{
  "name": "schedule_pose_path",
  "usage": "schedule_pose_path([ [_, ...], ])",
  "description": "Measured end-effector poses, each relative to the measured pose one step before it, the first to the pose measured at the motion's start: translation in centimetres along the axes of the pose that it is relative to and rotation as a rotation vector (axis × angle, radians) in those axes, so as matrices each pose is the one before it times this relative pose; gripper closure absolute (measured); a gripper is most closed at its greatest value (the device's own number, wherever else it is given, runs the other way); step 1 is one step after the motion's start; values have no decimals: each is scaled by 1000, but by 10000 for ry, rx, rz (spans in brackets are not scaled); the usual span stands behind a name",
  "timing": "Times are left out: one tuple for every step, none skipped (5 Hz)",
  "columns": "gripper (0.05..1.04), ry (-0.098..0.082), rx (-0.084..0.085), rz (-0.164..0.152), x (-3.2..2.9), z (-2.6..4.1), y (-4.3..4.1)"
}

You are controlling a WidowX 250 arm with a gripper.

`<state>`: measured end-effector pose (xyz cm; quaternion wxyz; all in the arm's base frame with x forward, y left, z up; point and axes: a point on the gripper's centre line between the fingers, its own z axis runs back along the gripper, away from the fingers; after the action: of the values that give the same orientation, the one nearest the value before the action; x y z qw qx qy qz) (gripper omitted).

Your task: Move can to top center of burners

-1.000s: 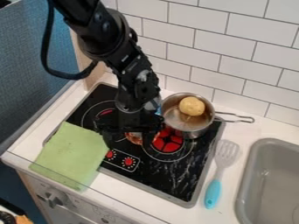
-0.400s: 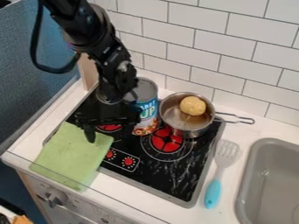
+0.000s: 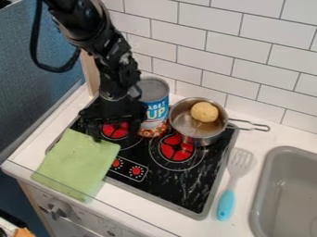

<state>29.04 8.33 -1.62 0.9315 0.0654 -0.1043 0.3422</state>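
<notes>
The black gripper (image 3: 114,131) hangs over the left part of the black stove (image 3: 186,192), its fingers apart, with a red burner (image 3: 115,129) visible between them. Just to its right stands the can (image 3: 156,107), upright with a blue label, near the middle of the cooktop and left of the pot. The gripper's right finger is close to the can's left side; whether they touch I cannot tell. Part of the can's left edge is hidden by the gripper.
A metal pot (image 3: 197,132) holding a round yellowish item (image 3: 204,112) sits at the back right, handle pointing right. A green cloth (image 3: 77,164) covers the front-left corner. A blue-handled spatula (image 3: 226,203) lies between stove and sink (image 3: 291,199). Wall tiles (image 3: 210,46) rise behind.
My gripper has moved left from in front of the can, uncovering it. Between the last two frames, the can shifted slightly toward the back wall.
</notes>
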Motion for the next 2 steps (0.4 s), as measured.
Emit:
schedule_pose_path([
  [85, -119, -126, -62, 564, 211, -365],
  [85, -187, -122, 298, 1009, 243, -77],
])
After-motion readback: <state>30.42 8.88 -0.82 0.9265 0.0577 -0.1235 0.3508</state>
